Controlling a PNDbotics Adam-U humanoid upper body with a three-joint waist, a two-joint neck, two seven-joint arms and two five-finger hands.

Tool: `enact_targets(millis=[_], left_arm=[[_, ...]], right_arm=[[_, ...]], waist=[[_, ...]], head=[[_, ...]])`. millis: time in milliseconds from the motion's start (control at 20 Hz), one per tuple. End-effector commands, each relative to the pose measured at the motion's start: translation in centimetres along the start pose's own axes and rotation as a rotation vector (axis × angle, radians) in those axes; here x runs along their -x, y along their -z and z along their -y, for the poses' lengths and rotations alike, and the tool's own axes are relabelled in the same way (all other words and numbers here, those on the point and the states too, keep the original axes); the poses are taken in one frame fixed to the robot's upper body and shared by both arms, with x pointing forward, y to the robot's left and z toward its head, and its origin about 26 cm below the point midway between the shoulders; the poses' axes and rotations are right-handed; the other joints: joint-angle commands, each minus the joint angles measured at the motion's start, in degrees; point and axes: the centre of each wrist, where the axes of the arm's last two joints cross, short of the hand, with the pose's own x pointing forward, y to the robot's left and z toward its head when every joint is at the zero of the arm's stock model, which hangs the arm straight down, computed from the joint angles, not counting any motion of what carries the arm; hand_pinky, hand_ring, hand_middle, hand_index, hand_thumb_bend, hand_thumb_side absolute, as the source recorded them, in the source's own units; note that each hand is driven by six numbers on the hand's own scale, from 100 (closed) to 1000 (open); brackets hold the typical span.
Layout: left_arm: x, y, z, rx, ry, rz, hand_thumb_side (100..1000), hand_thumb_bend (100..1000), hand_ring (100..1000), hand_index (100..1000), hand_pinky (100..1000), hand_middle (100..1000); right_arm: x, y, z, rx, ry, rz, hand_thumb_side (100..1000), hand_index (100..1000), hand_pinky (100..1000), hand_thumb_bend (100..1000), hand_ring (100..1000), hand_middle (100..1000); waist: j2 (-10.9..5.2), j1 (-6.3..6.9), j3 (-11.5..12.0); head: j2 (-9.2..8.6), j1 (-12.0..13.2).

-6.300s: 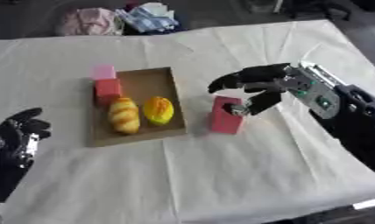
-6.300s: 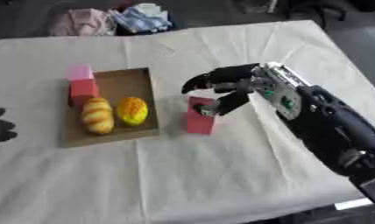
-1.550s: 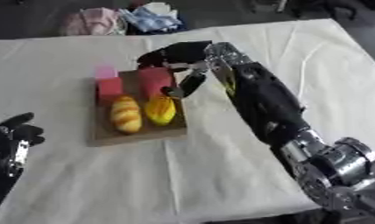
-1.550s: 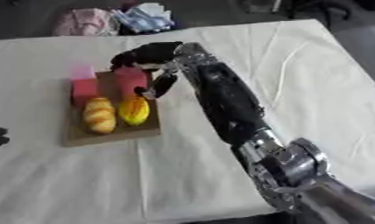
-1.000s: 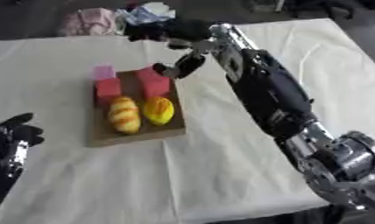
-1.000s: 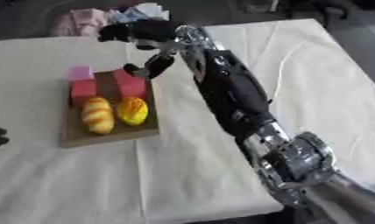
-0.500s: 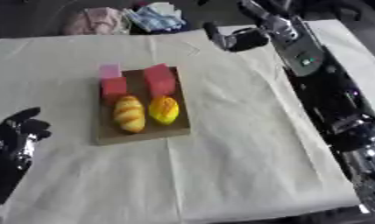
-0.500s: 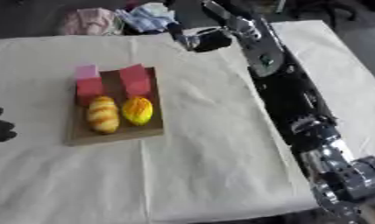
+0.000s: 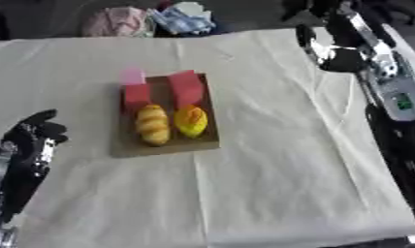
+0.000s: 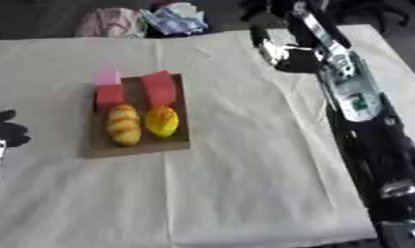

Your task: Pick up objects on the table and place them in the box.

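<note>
A shallow brown cardboard box (image 9: 163, 147) lies left of the table's middle. Its far end holds two pink-red blocks: one (image 9: 137, 91) on the left with a paler pink piece behind it, and one (image 9: 186, 87) on the right. In front of them lie a bread loaf (image 9: 152, 125) and a yellow-orange fruit (image 9: 191, 121). My right hand (image 9: 329, 48) hangs over the far right of the table, well away from the box, fingers loosely spread and holding nothing. At the lower left my left hand (image 9: 28, 145) hovers open with fingers pointing sideways.
A cream cloth (image 9: 270, 160) covers the table. Bundles of pink (image 9: 116, 22) and blue-white fabric (image 9: 185, 17) lie past the far edge. My right forearm (image 10: 359, 111) runs along the table's right side.
My right hand carried the second pink-red block to the box, set it beside the first, let go, and swung up and away to the far right. The left hand stayed put.
</note>
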Motion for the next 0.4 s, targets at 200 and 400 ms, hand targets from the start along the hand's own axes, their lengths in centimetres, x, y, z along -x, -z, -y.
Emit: enact_targets(millis=[200, 400], left_arm=[[-0.7, 0.3, -0.3, -0.052, -0.032, 0.053, 777, 100, 648, 854, 741, 624], [-0.7, 0.3, -0.1, -0.076, -0.058, 0.062, 781, 100, 650, 854, 742, 624]], right_arm=[[-1.3, -2.0, -0.9, 0.078, 0.148, -0.032, 486, 892, 809, 100, 657, 699], [-1.3, -4.3, -2.2, 0.117, 0.24, -0.091, 518, 885, 809, 100, 649, 687]], waist=[[-0.55, 0.71, 0.1], [-0.38, 0.63, 0.1]], head=[[0.26, 1.4], [0.26, 2.2]])
